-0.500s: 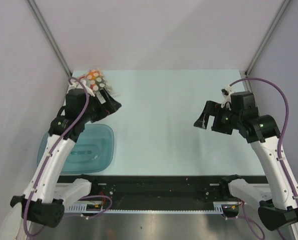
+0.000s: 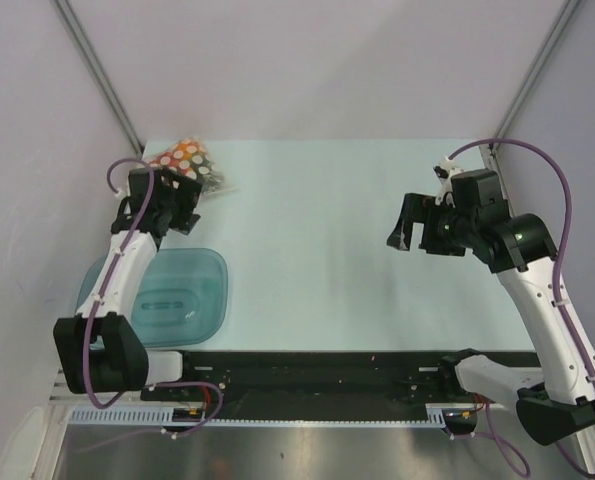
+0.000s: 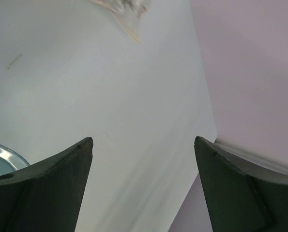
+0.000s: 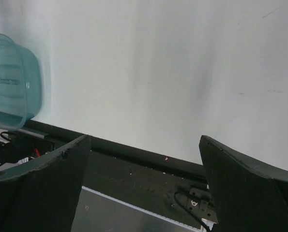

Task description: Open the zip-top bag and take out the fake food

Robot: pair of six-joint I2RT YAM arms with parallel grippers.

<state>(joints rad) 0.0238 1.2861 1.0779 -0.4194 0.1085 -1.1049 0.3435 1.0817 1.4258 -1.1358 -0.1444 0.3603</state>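
The zip-top bag point(image 2: 191, 163), clear with orange, red and pale dots, lies on the table at the far left corner. A blurred edge of it shows at the top of the left wrist view point(image 3: 127, 12). The fake food is inside it; I cannot tell the pieces apart. My left gripper point(image 2: 177, 212) is open and empty, just near of the bag and apart from it. My right gripper point(image 2: 405, 225) is open and empty, hovering over the right side of the table, far from the bag.
A teal translucent tray point(image 2: 167, 295) sits at the near left by the left arm; it also shows in the right wrist view point(image 4: 10, 82) and the left wrist view point(image 3: 1, 157). Walls close in the table at the back and sides. A black rail point(image 2: 317, 370) runs along the near edge.
My left arm has swung left and come down, so its gripper is nearer the bag. The bag lies about where it was. My right gripper has shifted slightly.
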